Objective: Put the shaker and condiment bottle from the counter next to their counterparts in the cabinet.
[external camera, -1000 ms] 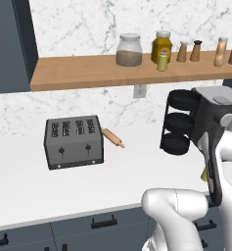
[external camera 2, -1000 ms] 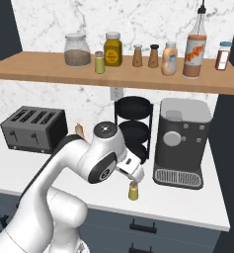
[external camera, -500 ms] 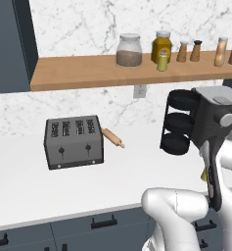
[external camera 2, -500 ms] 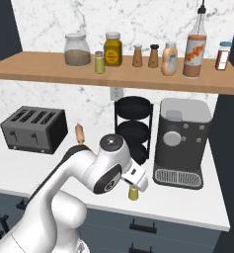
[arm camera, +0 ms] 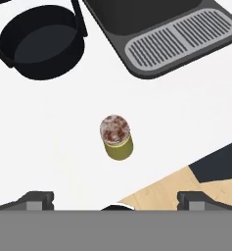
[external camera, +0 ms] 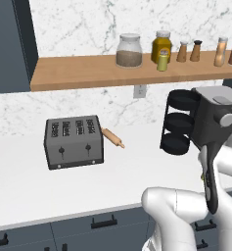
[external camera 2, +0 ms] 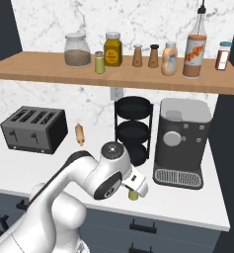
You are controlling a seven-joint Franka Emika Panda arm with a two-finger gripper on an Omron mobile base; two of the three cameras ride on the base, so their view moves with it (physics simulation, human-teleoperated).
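The yellow-green shaker point(arm camera: 116, 138) with its speckled silvery top stands upright on the white counter near the front edge. My gripper point(arm camera: 116, 200) hangs above it, open, with one dark fingertip on each side and nothing between them. From the right base view the gripper point(external camera 2: 135, 188) covers only the top of the shaker point(external camera 2: 133, 195). On the wooden cabinet shelf point(external camera 2: 39, 71) a matching shaker point(external camera 2: 99, 63) stands beside the jars. The peach-tan condiment bottle point(external camera 2: 169, 58) stands there too, next to the larger reddish-brown bottle point(external camera 2: 195, 49).
A dark coffee machine point(external camera 2: 180, 143) and a black three-tier stand point(external camera 2: 133, 131) stand just behind the shaker. Farther left lie a toaster point(external camera 2: 34, 129) and a rolling pin point(external camera 2: 79, 134). The counter's front edge point(arm camera: 156, 179) runs close by the shaker.
The arm has come down and forward, bringing the open hand lower over the shaker. The shaker has not moved.
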